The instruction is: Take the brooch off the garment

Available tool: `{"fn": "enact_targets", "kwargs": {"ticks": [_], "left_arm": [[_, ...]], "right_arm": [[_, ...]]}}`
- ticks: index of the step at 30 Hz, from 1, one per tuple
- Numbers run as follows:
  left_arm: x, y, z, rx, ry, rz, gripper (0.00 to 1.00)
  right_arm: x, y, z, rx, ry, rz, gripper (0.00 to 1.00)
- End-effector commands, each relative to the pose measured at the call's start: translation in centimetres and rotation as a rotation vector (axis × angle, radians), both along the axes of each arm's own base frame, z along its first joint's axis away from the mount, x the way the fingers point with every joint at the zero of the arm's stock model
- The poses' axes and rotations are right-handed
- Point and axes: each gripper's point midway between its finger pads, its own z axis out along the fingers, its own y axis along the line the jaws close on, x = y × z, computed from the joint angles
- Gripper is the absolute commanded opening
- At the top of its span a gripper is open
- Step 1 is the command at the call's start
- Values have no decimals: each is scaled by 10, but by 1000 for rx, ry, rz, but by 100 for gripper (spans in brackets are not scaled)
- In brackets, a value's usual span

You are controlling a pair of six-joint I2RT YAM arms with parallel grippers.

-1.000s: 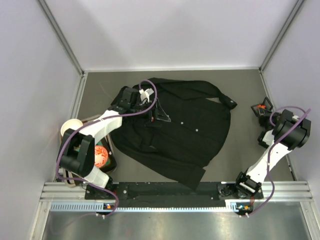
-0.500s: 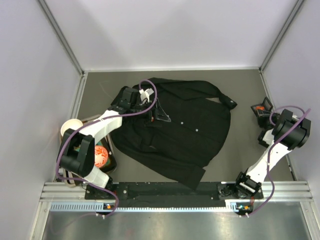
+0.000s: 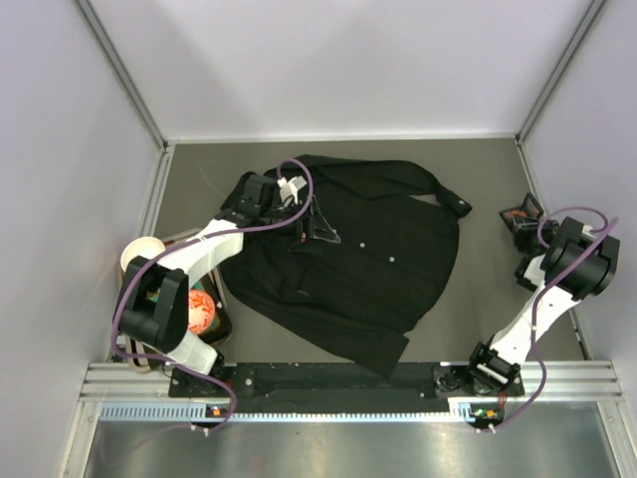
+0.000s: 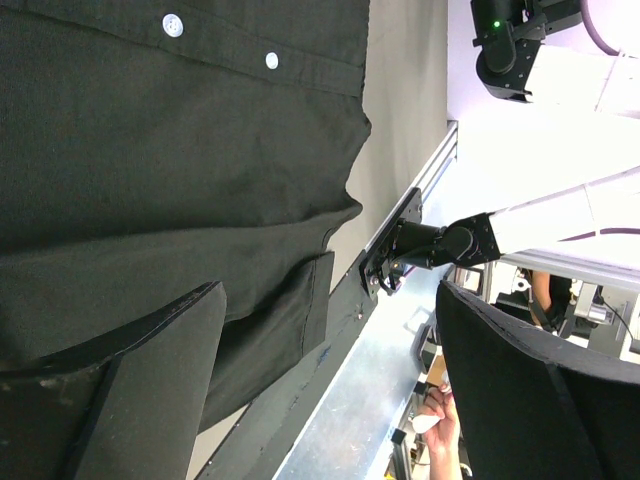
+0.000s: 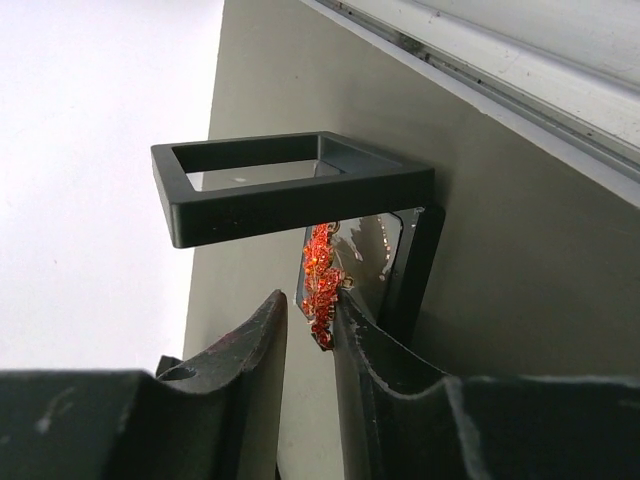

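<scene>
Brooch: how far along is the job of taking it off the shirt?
Done: the small red-orange leaf brooch is off the black button-up shirt. In hand: it sits between the right gripper's fingertips at a black square frame box. Left: probably letting it go.

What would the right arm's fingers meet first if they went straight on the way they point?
Probably the small black case standing open just past the brooch between the fingers; depth is unclear.

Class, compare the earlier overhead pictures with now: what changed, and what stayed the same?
The right gripper shifted slightly rightward; the brooch, plainly red at its tip earlier, barely shows from above now. Whether it was let go is unclear. The left gripper and garment stayed put.
</scene>
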Motion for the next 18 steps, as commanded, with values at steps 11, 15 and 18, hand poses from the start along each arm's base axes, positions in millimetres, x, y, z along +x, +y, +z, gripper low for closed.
{"fn": "enact_targets", "kwargs": {"ticks": [11, 15, 18], "left_arm": [[0, -6, 20, -39, -89, -35, 90], [-1, -7, 21, -47, -88, -38, 90], [-2, -8, 21, -49, -91, -41, 90]], "right_arm": [[-1, 3, 32, -87, -32, 24, 27], [-2, 3, 38, -91, -27, 19, 28], [-4, 2, 36, -90, -2, 16, 28]]}}
